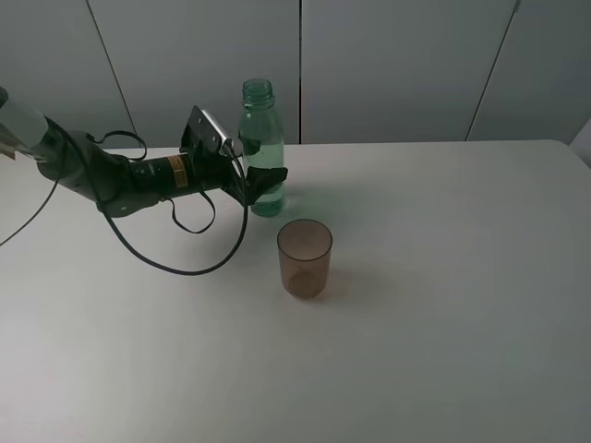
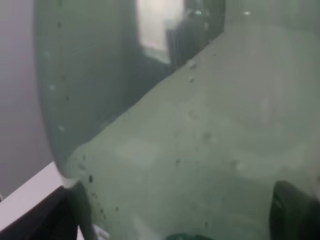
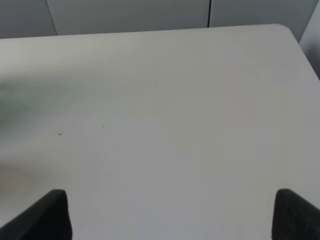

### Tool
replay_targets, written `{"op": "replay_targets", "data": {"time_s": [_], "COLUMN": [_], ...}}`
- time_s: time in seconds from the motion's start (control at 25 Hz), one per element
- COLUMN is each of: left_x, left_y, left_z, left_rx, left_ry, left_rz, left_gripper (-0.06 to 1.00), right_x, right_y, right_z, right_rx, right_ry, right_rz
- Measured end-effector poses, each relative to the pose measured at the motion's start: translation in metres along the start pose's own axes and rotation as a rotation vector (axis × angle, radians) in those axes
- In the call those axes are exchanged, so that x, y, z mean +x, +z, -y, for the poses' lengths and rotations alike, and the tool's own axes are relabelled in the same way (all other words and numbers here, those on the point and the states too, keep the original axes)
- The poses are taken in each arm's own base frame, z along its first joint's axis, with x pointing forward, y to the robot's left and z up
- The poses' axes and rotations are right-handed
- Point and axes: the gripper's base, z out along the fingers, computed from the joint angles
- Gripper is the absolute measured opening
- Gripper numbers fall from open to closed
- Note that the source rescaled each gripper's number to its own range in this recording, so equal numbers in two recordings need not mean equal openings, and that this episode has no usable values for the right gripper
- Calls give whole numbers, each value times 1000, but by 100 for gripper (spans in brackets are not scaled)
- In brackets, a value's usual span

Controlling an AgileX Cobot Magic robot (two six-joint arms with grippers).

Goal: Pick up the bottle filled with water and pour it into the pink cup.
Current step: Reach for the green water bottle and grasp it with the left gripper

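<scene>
The table [image 1: 443, 360] is closest. It is white, flat and smooth, with a rounded corner far back on the right. Behind it is a wall [image 1: 397, 65] of plain grey panels with thin dark lines between them.

On the left, the dark arm [image 1: 120, 180] reaches over the table. A thin black cable [image 1: 175, 268] hangs from it in a loop down to the table top. The left gripper [image 1: 261, 171] is at the bottle [image 1: 259, 120], with its fingers spread wide, one on each side. I cannot tell if they touch it.

The bottle stands up straight near the back of the table, left of the middle. It is tall, slim, see-through green plastic with no cap. In the left wrist view it is a big green blur.

The cup [image 1: 305, 258] stands in front of the bottle and a bit to the right, near but apart. It is short, round, brownish pink and see-through.

The right gripper [image 3: 172, 212] hangs over bare table, with its dark fingers spread wide and nothing between them.
</scene>
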Motion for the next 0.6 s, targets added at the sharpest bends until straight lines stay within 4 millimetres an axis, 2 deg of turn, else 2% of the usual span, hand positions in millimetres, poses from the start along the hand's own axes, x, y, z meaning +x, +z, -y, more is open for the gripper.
{"op": "replay_targets", "data": {"time_s": [0.6], "left_x": [-6], "left_y": [12], "left_z": [1], "left_rx": [-11], "left_ry": [-15], "left_rz": [22], "left_gripper": [99], "right_x": [0], "right_y": [0], "right_z": [0], "right_rx": [0], "right_ry": [0], "right_rz": [0]}}
